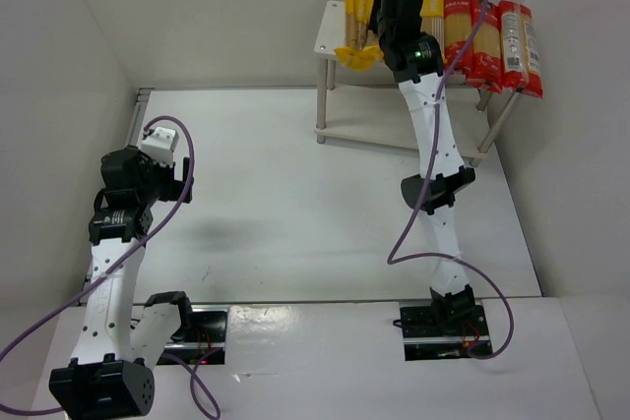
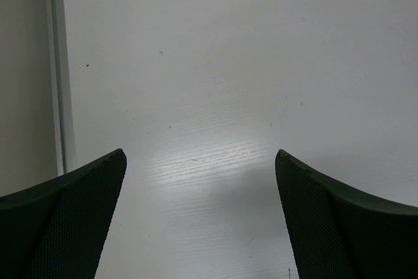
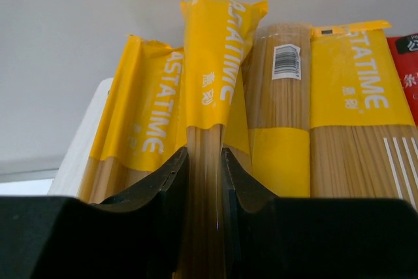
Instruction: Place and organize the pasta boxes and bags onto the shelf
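Right gripper (image 3: 204,161) clamped, far outstretched; left gripper (image 2: 199,156) spread wide.

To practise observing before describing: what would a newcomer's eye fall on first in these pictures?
The right hand, reaching to the white shelf at the back right, pinches a yellow spaghetti packet among other yellow ones. Beside them on the top board lie red spaghetti packets. The left hand hangs open over the table.
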Robot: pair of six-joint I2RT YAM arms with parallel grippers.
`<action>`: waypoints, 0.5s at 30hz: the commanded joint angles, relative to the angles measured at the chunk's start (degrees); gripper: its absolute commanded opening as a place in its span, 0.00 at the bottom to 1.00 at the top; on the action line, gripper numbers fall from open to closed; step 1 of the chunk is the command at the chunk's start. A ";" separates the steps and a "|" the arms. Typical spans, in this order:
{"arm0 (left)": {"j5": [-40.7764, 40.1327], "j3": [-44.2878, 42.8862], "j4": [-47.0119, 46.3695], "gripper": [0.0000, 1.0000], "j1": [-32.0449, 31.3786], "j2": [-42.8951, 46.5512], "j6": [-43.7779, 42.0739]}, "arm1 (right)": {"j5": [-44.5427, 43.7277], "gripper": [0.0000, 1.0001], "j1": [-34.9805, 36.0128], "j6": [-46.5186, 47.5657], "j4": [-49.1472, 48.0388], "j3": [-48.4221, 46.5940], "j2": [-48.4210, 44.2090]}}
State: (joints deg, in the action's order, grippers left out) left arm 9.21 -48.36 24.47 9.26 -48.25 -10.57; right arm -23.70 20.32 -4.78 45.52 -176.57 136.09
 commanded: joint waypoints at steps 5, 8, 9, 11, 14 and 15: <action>1.07 0.37 -0.65 1.00 0.41 0.17 -0.68 | -10.65 0.04 5.16 -3.05 -5.70 -2.90 -0.04; 1.07 0.37 -0.65 1.00 0.41 0.17 -0.68 | -13.12 0.21 6.49 -3.57 -5.70 -2.90 -0.65; 1.07 0.37 -0.65 1.00 0.41 0.17 -0.68 | -13.12 0.30 6.49 -3.57 -5.70 -2.90 -0.65; 1.07 0.37 -0.65 1.00 0.41 0.17 -0.68 | -13.12 0.51 7.10 -3.57 -5.70 -2.90 -2.14; 1.60 0.37 -0.65 1.00 0.41 0.70 -0.68 | -15.23 0.75 8.16 -2.35 -5.70 -2.90 -3.99; 1.60 0.37 -0.65 1.00 0.41 0.70 -0.68 | -16.10 0.77 8.16 -2.34 -6.22 -2.90 -4.51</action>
State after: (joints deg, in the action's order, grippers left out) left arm 9.39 -48.36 24.47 9.26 -48.23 -10.57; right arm -36.34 27.38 -7.05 43.90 -177.01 136.18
